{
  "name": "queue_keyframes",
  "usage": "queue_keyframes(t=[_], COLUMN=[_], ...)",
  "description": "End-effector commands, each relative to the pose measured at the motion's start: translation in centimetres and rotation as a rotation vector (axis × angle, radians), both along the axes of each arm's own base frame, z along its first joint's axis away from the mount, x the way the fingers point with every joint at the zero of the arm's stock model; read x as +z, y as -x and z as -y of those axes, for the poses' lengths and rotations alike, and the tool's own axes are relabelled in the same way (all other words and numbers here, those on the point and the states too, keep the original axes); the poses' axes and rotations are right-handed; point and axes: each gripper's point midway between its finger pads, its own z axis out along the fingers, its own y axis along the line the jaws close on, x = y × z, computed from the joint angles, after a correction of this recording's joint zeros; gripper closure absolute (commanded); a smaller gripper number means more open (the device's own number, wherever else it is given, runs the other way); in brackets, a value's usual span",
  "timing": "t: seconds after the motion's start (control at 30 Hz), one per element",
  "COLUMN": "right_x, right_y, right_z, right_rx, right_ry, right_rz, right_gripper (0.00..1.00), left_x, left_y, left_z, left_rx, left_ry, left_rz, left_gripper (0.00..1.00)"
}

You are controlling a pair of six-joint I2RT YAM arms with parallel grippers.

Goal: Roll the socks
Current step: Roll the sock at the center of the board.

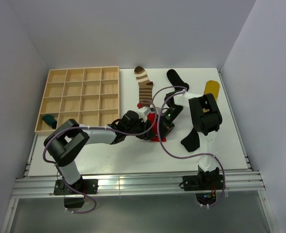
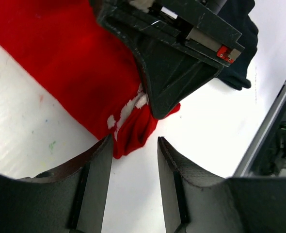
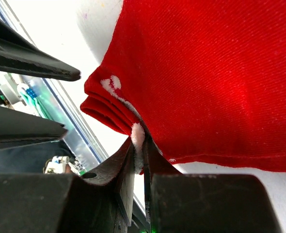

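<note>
Six socks are visible in the top external view. A teal sock point(image 1: 49, 120) lies in the near-left compartment of the wooden tray point(image 1: 80, 97). A striped sock point(image 1: 144, 87), a black sock point(image 1: 177, 79) and a yellow sock point(image 1: 211, 88) lie along the rear of the table point(image 1: 109, 155). A dark sock point(image 1: 190, 140) lies partly under the right arm. The red sock point(image 1: 154, 127) lies at table centre, largely covered by the left gripper point(image 1: 142, 127) and the right gripper point(image 1: 163, 127), which meet over it.

Left wrist view: the red sock point(image 2: 60, 58) runs from upper left to a bunched end with white patches. The right gripper point(image 2: 155, 109) comes down from above and blocks the sock's upper edge; its tip sits on the bunched end. The dark sock point(image 2: 240, 58) lies behind it. The left gripper point(image 2: 134, 141) has its jaws parted, with bare table between them. The bunched end lies at the jaw mouth. Contact with the left-hand finger point(image 2: 97, 165) cannot be confirmed from this angle.

Right wrist view: the right gripper point(image 3: 139, 145) has its jaws pressed together, clamped on a white-patched fold at the edge of the red sock point(image 3: 220, 73). The two fingers point(image 3: 31, 63) of the left gripper stand spread at the left, just beside the folded end.
</note>
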Motion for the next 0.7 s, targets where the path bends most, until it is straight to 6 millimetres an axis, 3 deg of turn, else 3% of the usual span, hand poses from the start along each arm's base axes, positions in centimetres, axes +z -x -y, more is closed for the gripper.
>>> queue_keyframes(t=[0.0,0.43,0.67], right_x=[-1.4,-1.8,-1.8], right_y=[-1.4,-1.2,-1.1], right_z=[0.6,0.5,0.8], right_rx=[0.039,0.035,0.036], right_ry=[0.018,0.019,0.032], right_rz=[0.062,0.039,0.074], right_gripper=[0.86,0.86,0.86], left_x=[1.2,-1.7,-2.8], left_y=[-1.1,-0.9,-0.9], left_z=[1.6,1.5,1.4], left_rx=[-0.045,-0.063,-0.022], left_ry=[0.022,-0.04,-0.061], left_rz=[0.117,0.134,0.062], left_gripper=[0.53,0.54,0.62])
